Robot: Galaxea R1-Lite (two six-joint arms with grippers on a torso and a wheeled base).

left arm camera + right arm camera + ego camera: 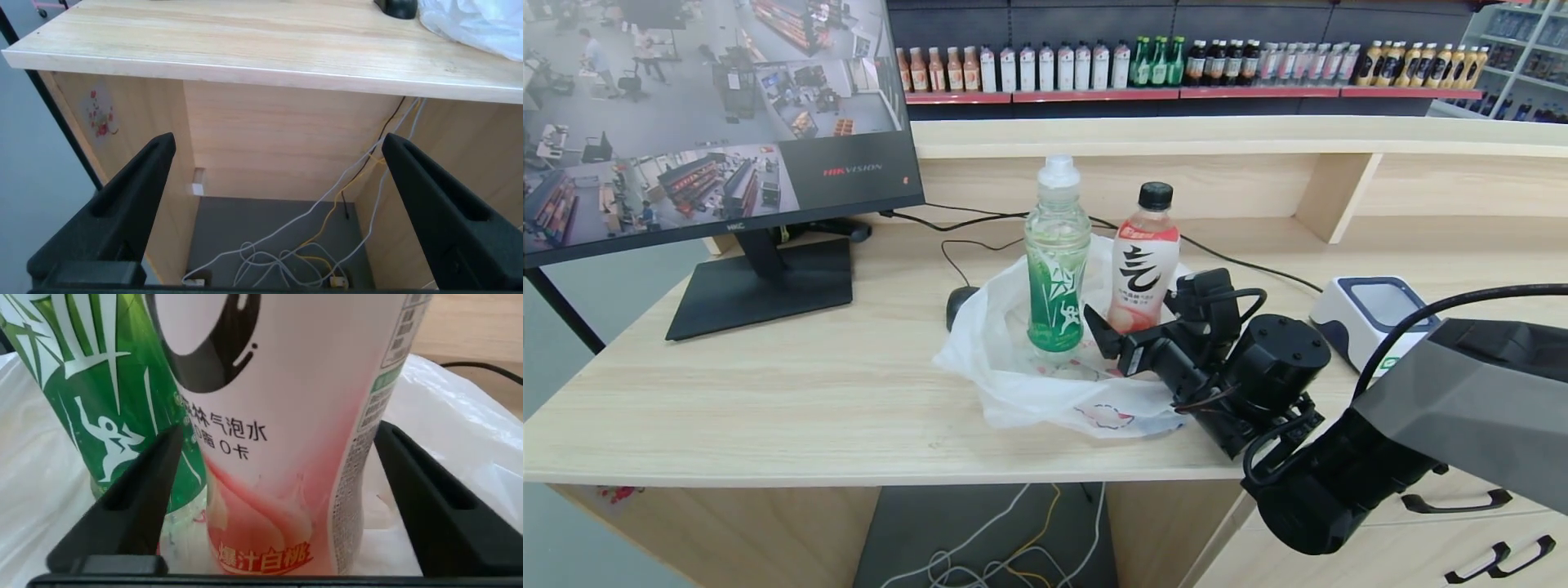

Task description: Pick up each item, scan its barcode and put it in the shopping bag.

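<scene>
Straddling pink bottle (294,392), right claw (278,433), spread

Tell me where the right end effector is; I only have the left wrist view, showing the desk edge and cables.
Observer: The right end effector is open, one finger each side of the pink bottle.
Operator: Where does that bottle stand?
Observer: Upright on the white shopping bag.
Operator: Anything next to it?
Observer: A green bottle, upright, on the bag to its left.
</scene>
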